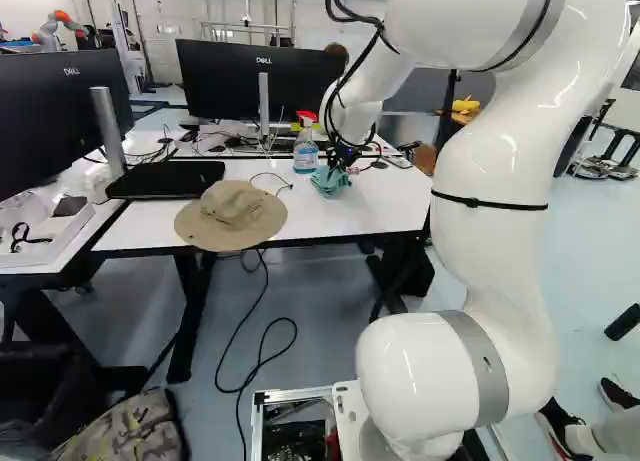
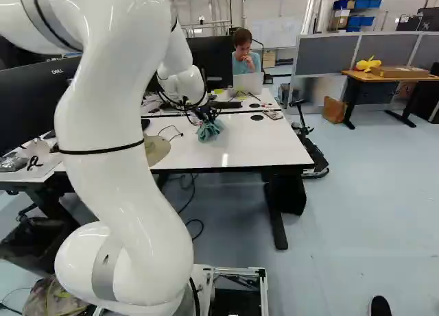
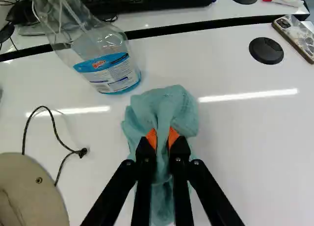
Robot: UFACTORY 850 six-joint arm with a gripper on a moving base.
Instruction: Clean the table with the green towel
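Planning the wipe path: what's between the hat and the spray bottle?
A thin dark cord, looping out from the hat onto the white tabletop; the wrist view shows it.

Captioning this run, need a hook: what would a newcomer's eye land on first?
The white arm, towering over the right half of the left base view and the left half of the right one. Next, the green towel, bunched in the gripper on the white table. Then the beige hat, lying by the table's near edge.
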